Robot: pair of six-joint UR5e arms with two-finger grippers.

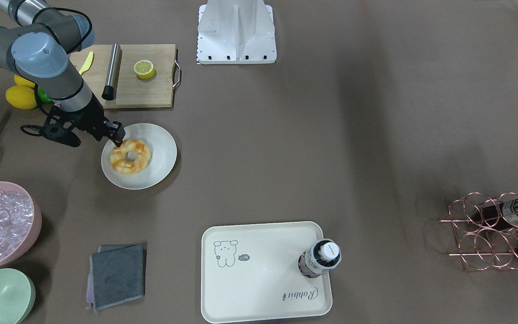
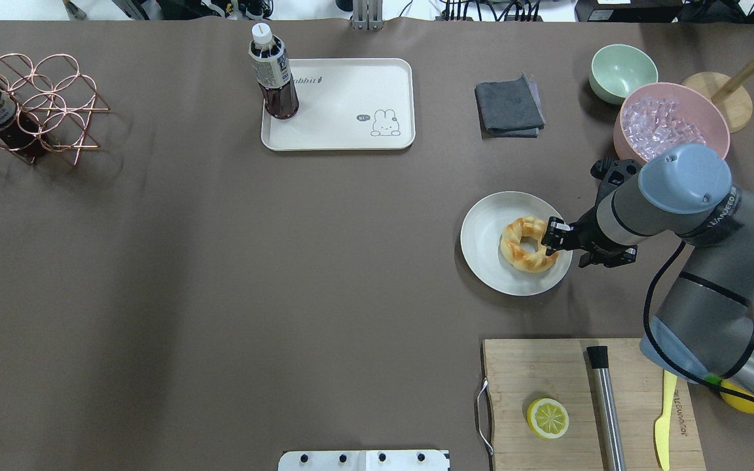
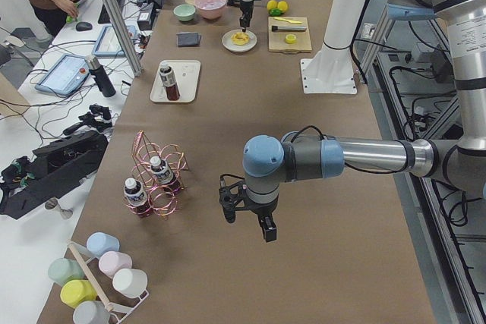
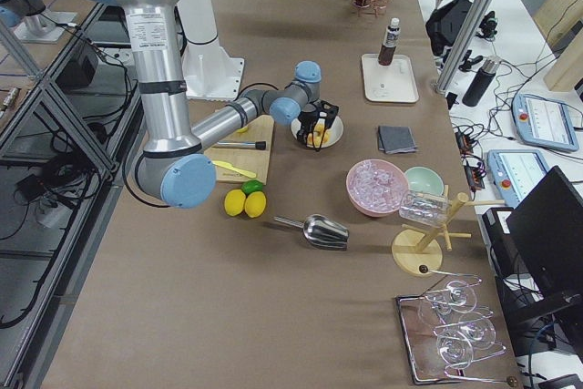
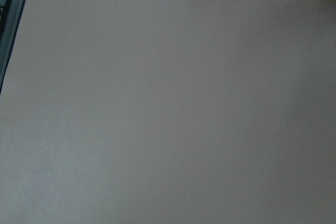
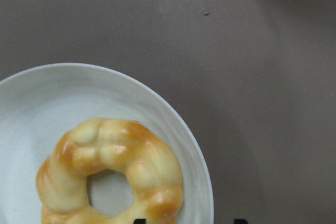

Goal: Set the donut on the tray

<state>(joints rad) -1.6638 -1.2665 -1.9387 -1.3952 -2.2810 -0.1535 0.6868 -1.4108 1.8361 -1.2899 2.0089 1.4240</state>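
The donut (image 1: 130, 156), golden-orange and twisted, lies on a round off-white plate (image 1: 162, 155); it also shows in the overhead view (image 2: 527, 244) and the right wrist view (image 6: 110, 171). My right gripper (image 2: 550, 239) hangs low over the donut's edge nearest the arm. It is open, with dark fingertips (image 6: 139, 221) apart at the bottom of the wrist view. The cream tray (image 2: 351, 98) with the rabbit drawing lies far off across the table (image 1: 259, 279). My left gripper (image 3: 247, 216) hangs over bare table, seen only in the exterior left view; I cannot tell its state.
A dark drink bottle (image 2: 274, 78) stands on the tray by the middle of a short edge. A cutting board (image 2: 547, 379) holds a lemon half (image 2: 547, 418), steel rod (image 2: 606, 405) and yellow knife. Grey cloth (image 2: 509, 106), pink ice bowl (image 2: 668, 121), green bowl (image 2: 622, 72), copper rack (image 2: 23, 104).
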